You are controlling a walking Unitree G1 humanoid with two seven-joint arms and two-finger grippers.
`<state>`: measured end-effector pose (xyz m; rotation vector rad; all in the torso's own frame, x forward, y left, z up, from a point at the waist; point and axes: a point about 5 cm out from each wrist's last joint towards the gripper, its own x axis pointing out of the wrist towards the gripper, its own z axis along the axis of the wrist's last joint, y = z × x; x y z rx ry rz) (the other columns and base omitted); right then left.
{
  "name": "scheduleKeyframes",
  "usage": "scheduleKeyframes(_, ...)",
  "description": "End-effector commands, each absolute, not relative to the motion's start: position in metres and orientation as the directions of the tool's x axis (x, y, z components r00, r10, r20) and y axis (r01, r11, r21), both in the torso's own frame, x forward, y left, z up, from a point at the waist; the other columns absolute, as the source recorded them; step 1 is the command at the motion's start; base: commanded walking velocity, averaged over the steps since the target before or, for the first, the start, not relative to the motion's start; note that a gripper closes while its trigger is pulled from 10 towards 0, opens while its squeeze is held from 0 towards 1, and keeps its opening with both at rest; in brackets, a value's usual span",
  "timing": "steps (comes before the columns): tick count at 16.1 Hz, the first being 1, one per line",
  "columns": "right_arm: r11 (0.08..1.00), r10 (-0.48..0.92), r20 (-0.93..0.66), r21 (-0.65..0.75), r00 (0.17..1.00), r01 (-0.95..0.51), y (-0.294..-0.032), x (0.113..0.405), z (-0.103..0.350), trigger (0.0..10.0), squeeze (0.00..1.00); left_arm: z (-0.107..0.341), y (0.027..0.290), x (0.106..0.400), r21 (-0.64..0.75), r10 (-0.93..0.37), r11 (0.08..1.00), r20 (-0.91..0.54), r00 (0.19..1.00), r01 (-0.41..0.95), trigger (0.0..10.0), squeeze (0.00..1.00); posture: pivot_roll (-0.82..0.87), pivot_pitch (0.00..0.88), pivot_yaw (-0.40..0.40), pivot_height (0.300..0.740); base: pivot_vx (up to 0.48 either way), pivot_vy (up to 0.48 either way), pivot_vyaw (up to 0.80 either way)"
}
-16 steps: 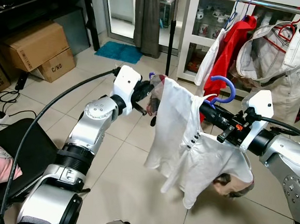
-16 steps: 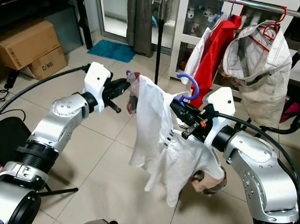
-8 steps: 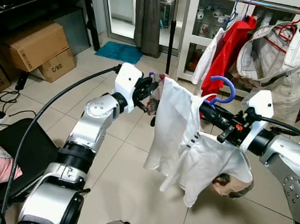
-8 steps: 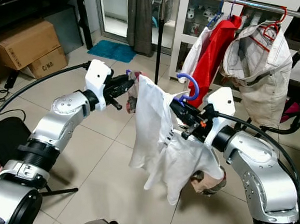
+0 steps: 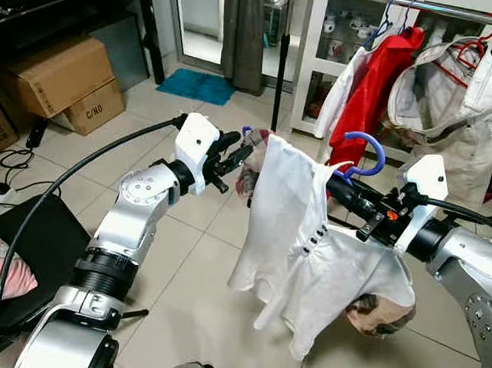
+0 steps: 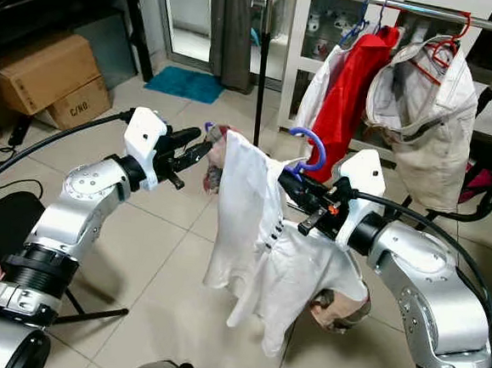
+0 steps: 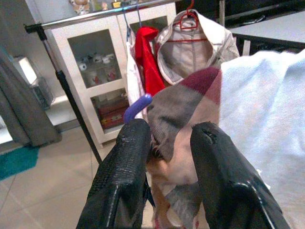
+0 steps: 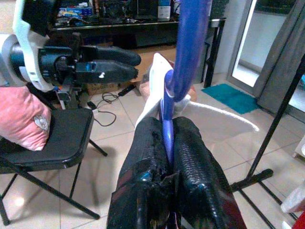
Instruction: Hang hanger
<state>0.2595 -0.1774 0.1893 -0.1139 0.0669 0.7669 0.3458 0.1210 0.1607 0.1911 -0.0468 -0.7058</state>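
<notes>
Standing behind both arms, the clothes rail runs as a round metal bar on a black upright, carrying a cream jacket on a red hanger and a red garment beside it. Cabinet with glass doors behind the rail holds small figurines. Cardboard boxes sit on the tiled floor to the robot's left. White shirt, soft knit with a dark button placket, drapes on the blue hanger, held in mid-air between the arms, below and short of the rail. Right end effector: fingers pressed together on the hanger's smooth blue hook stem. Left end effector: fingers spread, just short of the shirt's maroon-and-grey bunched shoulder fabric at the hanger's end.
</notes>
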Motion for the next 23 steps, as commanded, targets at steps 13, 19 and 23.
scheduleKeyframes(13, 0.700, 0.705, -0.060, -0.100, 0.707, -0.707, -0.175, 0.257, 0.200, 10.0, 0.00, 0.162, 0.112, 0.360, 0.144, -0.697, 0.706, -0.035, 0.717, 0.693, 10.0, 0.00, -0.10, 0.000, 0.089, 0.740, 0.000, 0.000, 0.00)
scheduleKeyframes(19, 0.701, 0.704, -0.058, -0.096, 0.707, -0.706, -0.175, 0.258, 0.199, 10.0, 0.00, 0.163, 0.118, 0.364, 0.150, -0.662, 0.737, -0.035, 0.749, 0.659, 3.3, 0.00, -0.08, 0.000, 0.085, 0.740, 0.000, 0.000, 0.00)
scheduleKeyframes(23, 0.698, 0.708, -0.061, -0.097, 0.704, -0.710, -0.176, 0.258, 0.200, 10.0, 0.00, 0.160, 0.119, 0.365, 0.134, -0.651, 0.748, -0.042, 0.758, 0.649, 1.3, 0.00, -0.09, 0.000, 0.078, 0.740, 0.000, 0.000, 0.00)
